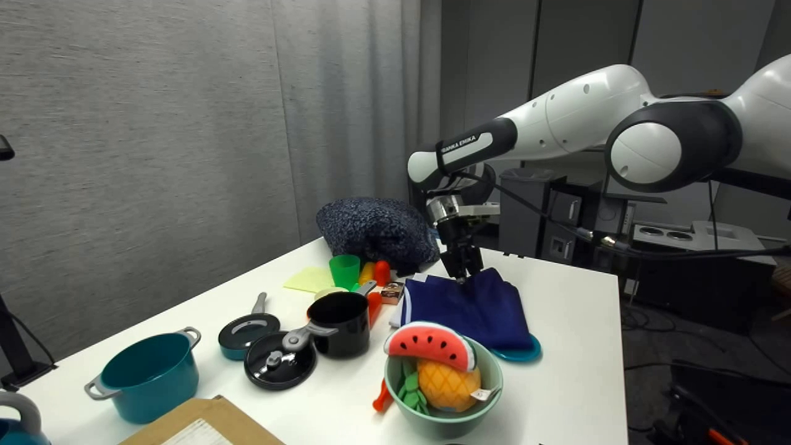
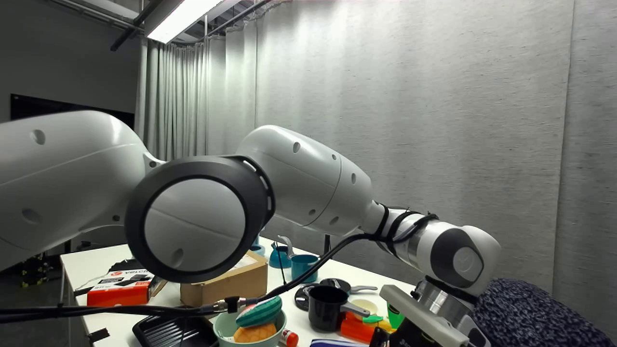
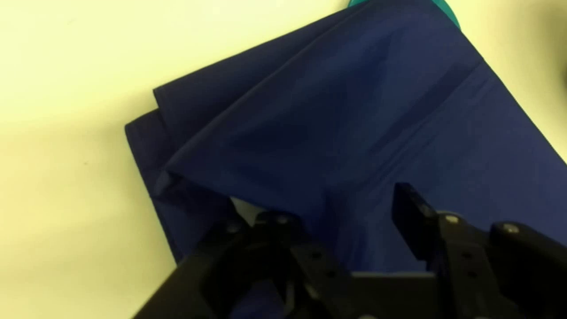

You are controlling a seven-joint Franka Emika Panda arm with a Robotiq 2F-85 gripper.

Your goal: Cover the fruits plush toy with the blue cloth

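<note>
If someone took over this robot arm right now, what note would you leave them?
Gripper: jaws apart, down at the blue cloth; no firm grip shows.
Cloth: loosely folded on the white table near the pale green bowl, partly over something round and teal.
Toys: watermelon plush and pineapple plush, both uncovered in the bowl.
Done: gripper positioned at the cloth.
Left: grip it, lift, drape over both toys, release.
</note>
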